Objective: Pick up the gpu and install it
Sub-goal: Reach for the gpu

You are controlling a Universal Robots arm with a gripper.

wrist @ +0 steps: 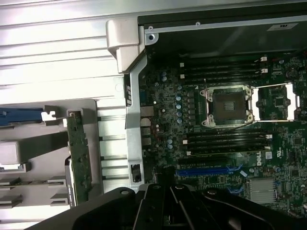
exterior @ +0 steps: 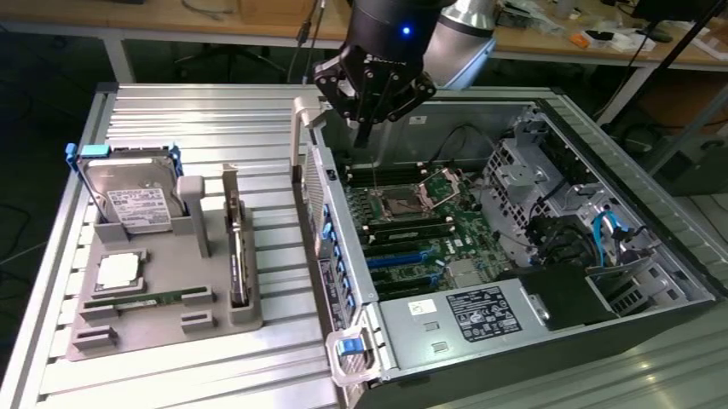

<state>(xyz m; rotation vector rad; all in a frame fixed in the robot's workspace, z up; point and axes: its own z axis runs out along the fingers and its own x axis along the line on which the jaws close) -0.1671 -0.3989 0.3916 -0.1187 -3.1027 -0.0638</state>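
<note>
The gpu [exterior: 237, 256] stands untouched in its gray holder [exterior: 170, 328] on the desk, the empty gripper [exterior: 361, 128] pressed together above the open computer case [exterior: 483, 111], so pickup and install are both left

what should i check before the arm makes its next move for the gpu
1. gpu in place: ok, it stands on edge in the grey holder.
2. gripper empty: ok, it holds nothing.
3. gripper over the gpu: not ok, it hangs above the open case, with the gpu off to the exterior view's left.
4. Jaws ready to grasp: not ok, they are shut.
5. blue slots free: ok, no card sits in them.
</note>
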